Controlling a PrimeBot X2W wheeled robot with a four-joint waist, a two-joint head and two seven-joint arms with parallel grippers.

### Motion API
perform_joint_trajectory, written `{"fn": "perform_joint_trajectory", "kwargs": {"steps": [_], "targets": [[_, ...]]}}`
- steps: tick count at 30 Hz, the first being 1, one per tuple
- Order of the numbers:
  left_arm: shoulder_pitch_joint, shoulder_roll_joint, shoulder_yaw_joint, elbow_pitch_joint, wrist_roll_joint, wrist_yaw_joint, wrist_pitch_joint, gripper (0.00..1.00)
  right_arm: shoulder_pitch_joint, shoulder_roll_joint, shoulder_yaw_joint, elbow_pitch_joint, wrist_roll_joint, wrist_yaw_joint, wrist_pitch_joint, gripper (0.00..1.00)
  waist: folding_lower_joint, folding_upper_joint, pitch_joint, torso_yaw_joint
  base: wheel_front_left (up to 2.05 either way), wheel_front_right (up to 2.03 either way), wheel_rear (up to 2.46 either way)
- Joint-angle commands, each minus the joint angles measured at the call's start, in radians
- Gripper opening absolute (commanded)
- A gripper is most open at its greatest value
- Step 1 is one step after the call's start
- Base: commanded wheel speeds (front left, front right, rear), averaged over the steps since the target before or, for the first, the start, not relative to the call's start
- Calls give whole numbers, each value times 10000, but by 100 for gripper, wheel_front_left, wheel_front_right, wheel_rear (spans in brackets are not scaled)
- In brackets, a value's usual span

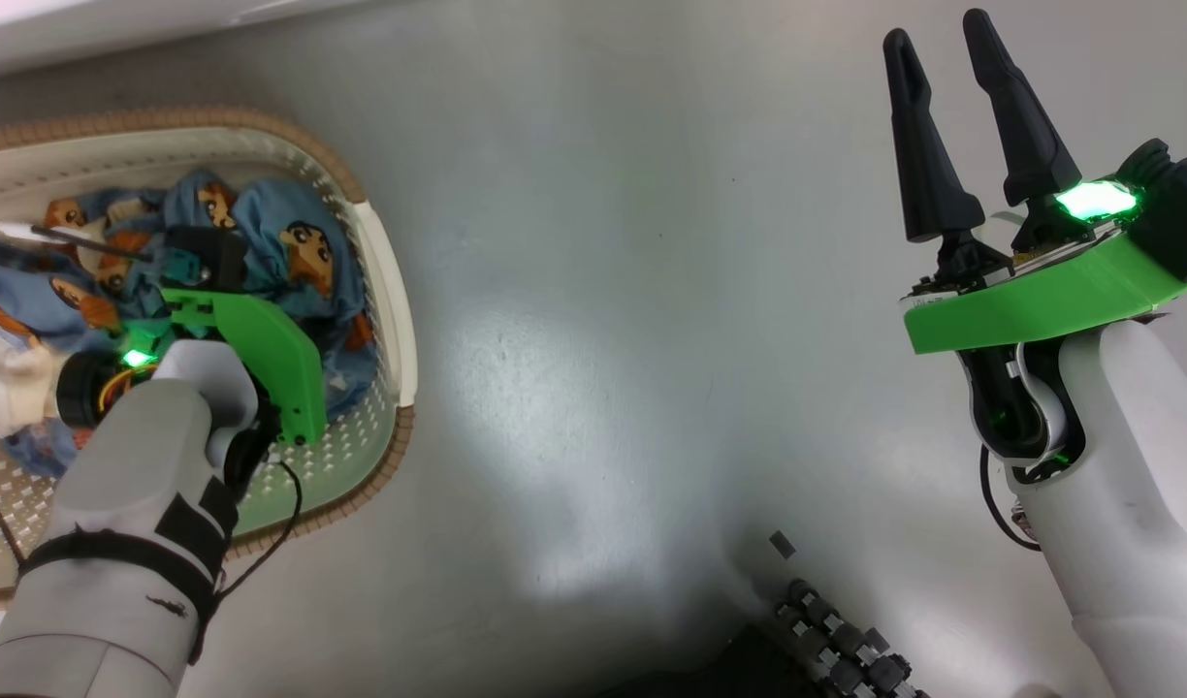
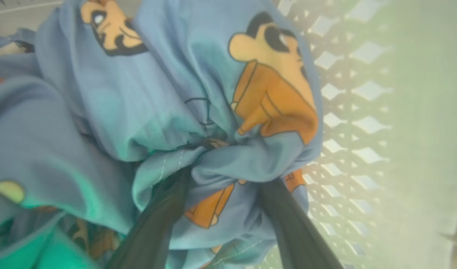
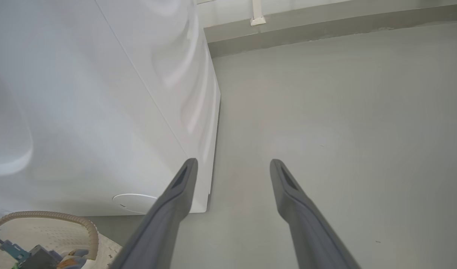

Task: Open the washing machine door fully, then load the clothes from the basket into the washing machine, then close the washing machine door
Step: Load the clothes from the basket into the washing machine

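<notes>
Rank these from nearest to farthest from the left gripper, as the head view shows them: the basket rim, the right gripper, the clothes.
1. The clothes: the left gripper reaches into them, inside the basket.
2. The basket rim: just to the right of that gripper.
3. The right gripper: far right, above the floor.

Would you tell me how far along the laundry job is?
Done: door state unclear. In hand: the open left pincer straddles a fold of the clothes in the basket. Remaining: grip, carry everything to the washing machine, close up. The right pincer is open, empty.
</notes>
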Motion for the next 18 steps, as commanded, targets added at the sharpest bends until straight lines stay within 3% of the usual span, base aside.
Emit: {"fn": "perform_joint_trajectory", "kwargs": {"steps": [1, 18], "targets": [[24, 244, 92, -7, -163, -20, -140, 0, 284, -28, 93, -166, -49, 46, -78, 100, 0, 0, -55, 5, 0, 0, 0], [1336, 82, -579, -1407, -1834, -21, -1609, 0, 376, -76, 130, 29, -67, 46, -78, 100, 0, 0, -1685, 428, 0, 0, 0]]}}
